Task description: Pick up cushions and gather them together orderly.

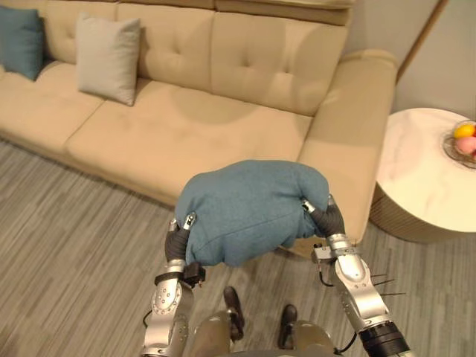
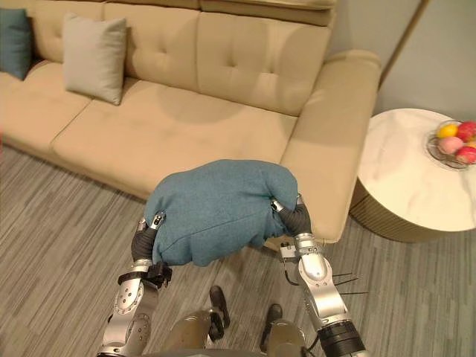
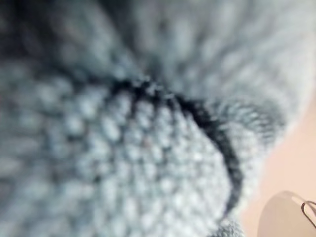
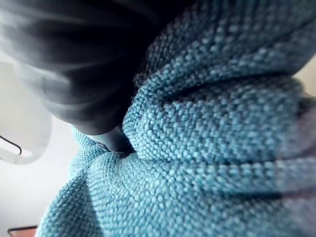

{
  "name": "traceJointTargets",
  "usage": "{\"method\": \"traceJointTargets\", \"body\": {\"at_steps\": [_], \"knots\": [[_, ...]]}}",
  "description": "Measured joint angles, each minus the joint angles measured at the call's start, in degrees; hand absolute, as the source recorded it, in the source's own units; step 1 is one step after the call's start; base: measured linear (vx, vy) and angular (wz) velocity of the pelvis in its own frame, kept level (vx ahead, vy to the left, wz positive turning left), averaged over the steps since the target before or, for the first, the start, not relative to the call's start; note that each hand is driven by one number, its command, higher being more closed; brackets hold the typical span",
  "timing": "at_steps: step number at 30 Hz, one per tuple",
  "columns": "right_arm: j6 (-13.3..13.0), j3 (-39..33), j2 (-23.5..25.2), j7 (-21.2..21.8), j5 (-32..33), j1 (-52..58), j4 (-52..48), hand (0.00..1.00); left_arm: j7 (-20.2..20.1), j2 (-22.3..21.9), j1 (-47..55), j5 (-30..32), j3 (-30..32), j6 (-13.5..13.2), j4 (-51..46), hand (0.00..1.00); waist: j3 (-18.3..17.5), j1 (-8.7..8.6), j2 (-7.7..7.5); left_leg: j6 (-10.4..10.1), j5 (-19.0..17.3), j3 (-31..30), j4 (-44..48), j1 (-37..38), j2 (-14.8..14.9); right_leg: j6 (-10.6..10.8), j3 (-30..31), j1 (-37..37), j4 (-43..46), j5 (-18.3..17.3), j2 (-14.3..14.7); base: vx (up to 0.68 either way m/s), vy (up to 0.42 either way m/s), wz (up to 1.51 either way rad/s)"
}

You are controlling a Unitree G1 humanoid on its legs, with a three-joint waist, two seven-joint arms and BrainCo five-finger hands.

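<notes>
A blue-teal woven fabric cushion is held up in the air in front of the robot, above the grey striped plank floor and just before the front edge of the beige tufted upholstered sofa. Its long axis runs side to side between the two arms, the right end sitting a little higher and nearer the sofa than the left. The cushion is soft and plump, squeezed into a rounded hump that bulges upward in the middle and sags below; its coarse weave shows as small nubby loops, with deep folds where the cloth bunches at the ends. The left robot hand presses into the cushion's left end and the right robot hand into its right end, so the cushion is clamped between them; each has its dark ribbed cover in plain view outside the fabric, with a metal fingertip showing on top of the cushion, and whether either is curled or flat cannot be told. On the sofa seat, well apart from the held cushion, a pale grey square cushion leans upright against the backrest, and a darker teal cushion leans near it at the far left. To the right of the sofa arm stands a round white marbled tabletop carrying a wire bowl of fruit near its far right edge.
</notes>
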Motion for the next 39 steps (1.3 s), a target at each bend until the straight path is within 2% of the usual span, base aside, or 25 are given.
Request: {"method": "traceJointTargets", "body": {"at_steps": [5,8,10,11,12,13,14,16,18,20,21,22,23,24,26,27,28,30,31,34,35,36,37,38,39], "knots": [[0.02,1.19,1.9,-0.01,-0.35,-0.3,-0.5,1.0,0.01,1.77,0.0,-0.01,0.01,-0.03,-0.01,1.0,-0.09,0.72,-0.06,1.66,-3.5,0.54,3.82,-0.68,-0.6,1.83,1.1,1.49,-1.75,1.09,-1.01,-0.01,0.124,-0.07],[0.31,1.94,1.9,-0.05,-0.36,-0.31,-2.24,1.0,0.04,2.06,0.02,0.0,0.05,0.0,-0.02,1.0,-0.21,1.05,-0.29,2.78,-6.89,0.74,7.87,-2.04,-1.28,3.49,1.23,0.89,0.17,-1.75,-2.64,0.04,0.127,0.0],[0.39,2.47,1.91,-0.07,-0.43,-0.31,-2.24,1.0,0.09,2.47,0.33,0.0,0.01,0.18,-0.03,1.0,-0.47,0.76,-1.37,3.61,-10.61,0.05,11.75,-2.0,-2.67,4.39,1.3,0.26,6.27,-5.5,-5.74,0.12,0.15,0.19],[0.4,2.77,1.87,-0.06,-0.46,-0.32,-2.22,1.0,0.2,2.78,0.65,0.01,-0.01,0.16,-0.08,1.0,-0.75,0.3,-1.81,3.7,-11.51,-0.2,12.34,-1.91,-3.34,3.89,1.44,-0.47,9.3,-5.58,-6.35,0.18,0.1,0.16],[0.4,3.59,1.72,-0.07,-0.52,-0.71,-2.01,1.0,0.8,3.01,1.41,0.01,0.0,0.17,-0.25,1.0,-1.05,-0.15,-2.27,5.07,-12.66,-1.08,12.46,-1.37,-4.54,3.06,3.42,-4.29,18.27,-5.2,-8.34,0.2,0.121,0.12],[0.42,4.24,1.76,-0.08,-0.52,-0.94,-1.03,1.0,1.11,3.03,2.18,0.02,-0.02,0.29,-0.25,1.0,-1.12,-0.41,-2.07,5.87,-13.0,-1.57,11.72,0.28,-4.71,0.29,5.8,-9.53,27.92,-4.58,-9.22,0.26,0.13,0.13],[0.45,4.28,1.76,-0.08,-0.52,-0.77,-0.64,1.0,1.14,3.22,2.41,0.02,-0.24,0.3,-0.26,1.0,-1.09,-1.03,-1.95,6.27,-13.23,-2.05,11.64,1.2,-4.42,0.62,6.14,-10.34,28.58,-5.62,-8.76,0.24,0.086,0.18],[0.79,4.36,1.29,-0.07,-0.5,-0.68,0.24,1.0,1.17,4.63,2.42,0.01,-1.14,0.29,-0.21,1.0,-1.05,-1.4,-2.42,5.49,-14.45,-3.15,9.85,5.13,-4.41,1.32,5.97,-12.24,24.91,-6.71,-7.11,0.32,0.017,0.25],[0.82,4.82,0.2,-0.06,-0.47,-0.57,0.24,1.0,1.17,5.58,2.34,0.01,-1.57,0.3,-0.17,1.0,-1.02,-2.55,-2.33,4.28,-14.84,-3.97,8.27,8.35,-4.38,2.19,5.65,-13.69,17.1,-5.55,-5.15,0.34,-0.014,0.33],[0.82,4.81,-0.88,-0.05,-0.42,-0.16,0.23,1.0,1.16,5.84,1.72,0.05,-2.0,0.28,-0.05,1.0,-1.15,-4.14,-2.51,2.01,-16.23,-5.16,7.66,11.66,-4.4,1.52,5.2,-15.57,6.06,1.25,-2.69,0.45,-0.07,0.44],[0.81,4.72,-1.21,-0.06,-0.41,0.37,0.23,1.0,1.15,5.81,1.53,0.06,-2.45,0.27,0.37,1.0,-1.43,-4.52,-2.41,1.3,-16.65,-5.65,7.5,12.39,-4.29,0.65,4.05,-14.64,6.01,3.29,-2.27,0.54,-0.116,0.44],[0.79,4.46,-1.34,-0.06,-0.4,1.94,-0.16,1.0,1.14,6.56,1.55,0.07,-3.48,0.24,0.41,1.0,-2.68,-4.88,-3.41,-0.17,-17.5,-6.1,7.17,13.49,-4.77,-1.11,4.3,-12.45,3.4,9.61,-1.02,0.57,-0.138,0.18],[0.91,3.78,-2.04,0.0,-0.39,2.26,-0.07,1.0,0.99,5.44,0.76,0.09,-3.63,0.15,2.15,1.0,-2.81,-4.35,-1.55,-2.0,-18.74,-6.22,7.84,13.95,-2.96,-3.54,3.21,-11.53,3.72,9.03,0.23,0.56,-0.132,0.14],[0.95,3.37,-2.36,0.0,-0.36,2.59,-0.04,1.0,0.92,4.92,0.31,0.1,-3.8,0.27,3.01,1.0,-2.69,-4.84,-0.61,-2.78,-18.66,-6.35,9.25,13.41,-2.06,-3.96,2.28,-11.07,3.86,8.78,0.54,0.51,-0.13,0.09],[1.06,2.01,-2.75,0.18,-0.35,4.4,-0.03,1.0,0.51,4.11,-0.52,0.2,-4.19,0.61,4.54,1.0,-2.85,-5.44,-0.06,-4.81,-17.43,-5.88,20.64,9.52,0.15,-4.2,1.45,-8.41,2.98,6.37,1.4,0.44,-0.124,0.15],[1.07,1.88,-3.05,0.17,-0.33,5.55,-0.05,1.0,-0.04,3.55,-0.44,0.2,-4.44,0.84,5.06,1.0,-2.79,-5.48,0.01,-5.89,-14.07,-5.78,32.76,5.79,2.21,-4.34,1.66,-5.11,1.56,5.01,2.17,0.47,-0.11,-0.25],[1.07,1.88,-3.14,0.14,-0.2,6.32,-0.1,1.0,-0.49,3.4,0.02,0.18,-4.49,0.96,5.7,1.0,-2.67,-4.73,-0.13,-5.45,-14.18,-5.55,42.65,2.45,4.42,-4.25,3.26,-1.54,0.07,3.92,2.65,0.53,-0.084,-0.35],[1.07,1.79,-3.06,0.11,0.08,6.68,-0.52,1.0,-0.53,2.94,0.05,0.15,-4.6,1.24,6.51,1.0,-2.63,-4.35,-0.18,-2.97,-15.72,-4.18,48.51,-0.97,5.8,-4.26,6.05,2.01,-2.05,3.7,2.63,0.41,-0.006,-0.71],[1.06,1.36,-3.04,0.11,0.07,6.8,-2.08,1.0,-0.61,2.85,-0.17,0.14,-4.57,1.21,6.31,1.0,-2.61,-3.41,-0.21,-1.02,-16.92,-3.21,47.34,-3.06,6.19,-3.85,8.92,3.12,-3.41,3.35,2.32,0.27,0.053,-0.91],[0.8,0.97,-2.26,0.11,0.02,6.7,-4.59,1.0,-0.66,2.9,-0.2,0.18,-4.35,1.2,6.03,1.0,-2.48,-2.43,-0.1,0.1,-17.64,-7.0,34.89,-6.4,5.54,-1.48,15.37,4.31,-3.64,1.88,1.17,0.23,0.167,-1.01],[0.74,0.77,-1.99,0.11,0.03,6.72,-4.58,1.0,-0.67,2.91,-0.21,0.19,-4.27,1.21,6.01,1.0,-2.4,-2.38,-0.2,-0.37,-17.37,-9.13,31.18,-6.42,4.77,-0.86,16.52,4.68,-3.37,1.54,0.75,0.2,0.28,-1.03],[0.72,0.72,-1.93,0.12,0.02,6.73,-4.54,1.0,-0.67,2.57,-0.13,0.2,-4.12,1.19,5.89,1.0,-2.54,-2.25,0.13,-2.71,-15.55,-13.39,22.2,-5.09,3.34,0.42,18.85,4.86,-2.53,0.79,0.44,0.2,0.342,-1.22],[0.58,0.65,-2.3,0.12,-0.01,6.68,-4.64,1.0,-0.66,1.69,0.14,0.23,-4.1,1.16,5.37,1.0,-2.78,-1.95,2.29,-5.19,-5.15,-17.49,12.5,-3.17,4.31,2.83,21.6,4.74,-1.53,-0.61,1.9,0.21,0.373,-1.31],[0.39,0.45,-2.37,0.16,-0.03,6.58,-4.29,1.0,-0.67,1.53,0.24,0.3,-4.11,1.14,5.16,1.0,-2.6,-1.92,3.71,-7.03,-5.36,-18.53,12.41,-2.82,5.54,3.82,22.63,4.73,-1.27,-1.24,3.19,0.19,0.388,-1.15],[0.81,-0.26,-0.01,0.17,-0.03,7.26,-3.25,1.0,-0.63,2.49,0.0,0.54,-3.77,1.34,5.25,1.0,-2.59,-2.63,1.71,-6.46,-6.37,-16.84,12.96,-2.01,4.28,4.58,24.6,3.95,-1.03,-1.37,1.38,0.16,0.334,-0.85]]}}
